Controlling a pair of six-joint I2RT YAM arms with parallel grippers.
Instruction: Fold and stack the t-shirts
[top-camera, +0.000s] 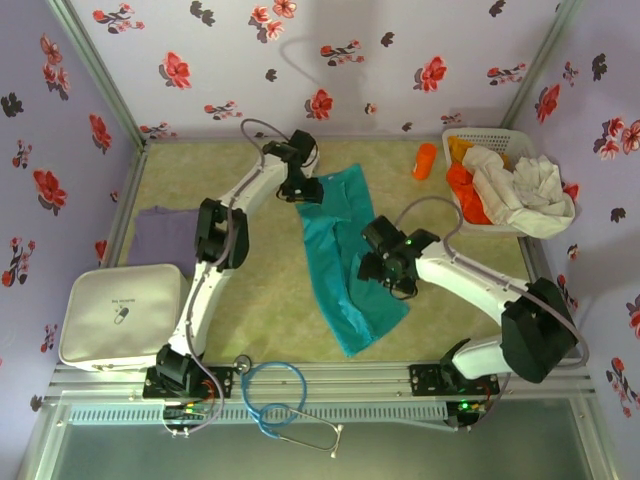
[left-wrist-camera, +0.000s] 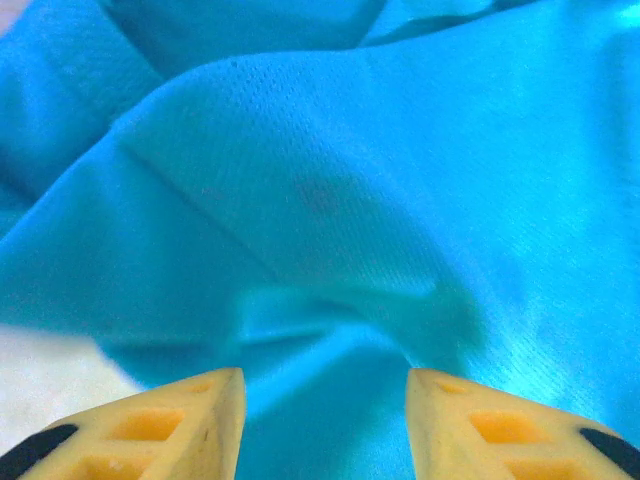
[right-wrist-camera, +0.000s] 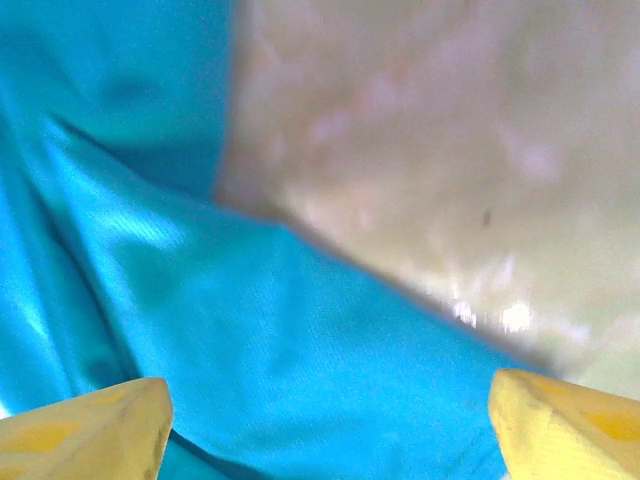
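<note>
I have my left gripper (left-wrist-camera: 325, 385) with fingers apart, nothing clamped, just above a bunched fold at the far end of the teal t-shirt (top-camera: 335, 250). My right gripper (right-wrist-camera: 330, 400) gapes wide over the shirt's right edge. The shirt lies as a long strip mid-table, and the purple t-shirt (top-camera: 165, 235) lies at the left.

A: We see soft, even light from above, with a faint shadow on the back wall (top-camera: 310, 45) at twelve o'clock.
B: Our right wrist view is blurred, with glare on the table (right-wrist-camera: 450, 180) at four o'clock.
</note>
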